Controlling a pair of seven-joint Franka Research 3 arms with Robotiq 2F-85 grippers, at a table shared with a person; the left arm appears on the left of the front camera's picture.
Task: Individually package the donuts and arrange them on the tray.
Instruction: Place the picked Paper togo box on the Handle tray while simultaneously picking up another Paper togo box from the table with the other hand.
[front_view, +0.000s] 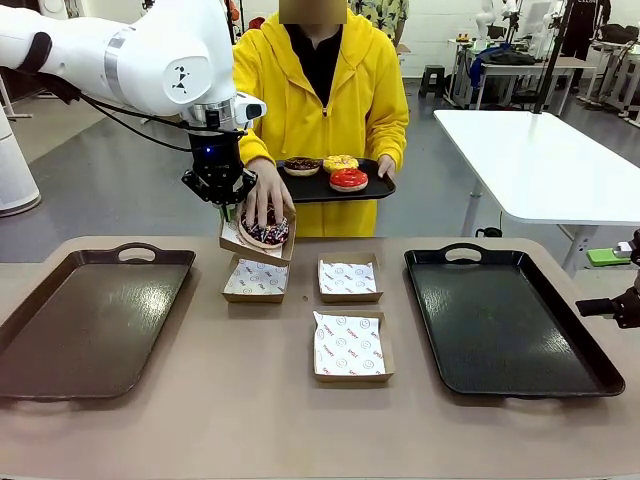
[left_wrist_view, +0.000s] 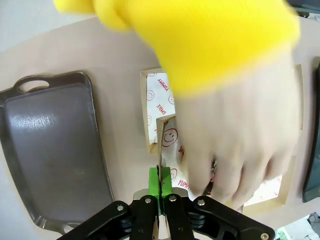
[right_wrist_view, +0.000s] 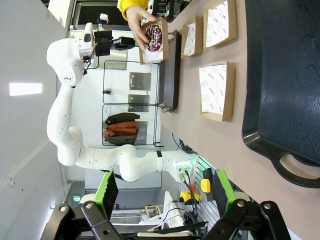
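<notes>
Cardboard, pinched at one wall: the left gripper (front_view: 226, 206) has its green pads (left_wrist_view: 154, 184) clamped tight on the rim of a paper-lined box (front_view: 233, 241), which hangs tilted just under the fingers, clear of the table. The person's hand (front_view: 265, 190) covers much of what sits in it. From the front I can make out the sprinkled chocolate donut (front_view: 268, 233) lying in the box just beside the fingertips, but in the left wrist view the hand is a blur and the donut is hard to tell beneath it. The arm reaches in from the left, wrist pointing straight down. Beyond the gripper, past that hand, the person carries a small black tray (front_view: 305, 188) with the dark chocolate donut (front_view: 301, 165), yellow donut (front_view: 340, 162) and red donut (front_view: 348, 180). Under and beside the gripper, three open boxes (front_view: 347, 345) lie on the table. The right gripper (right_wrist_view: 165, 175) sits well apart, jaws spread wide, holding nothing; its arm is cut off at the front view's right edge.
</notes>
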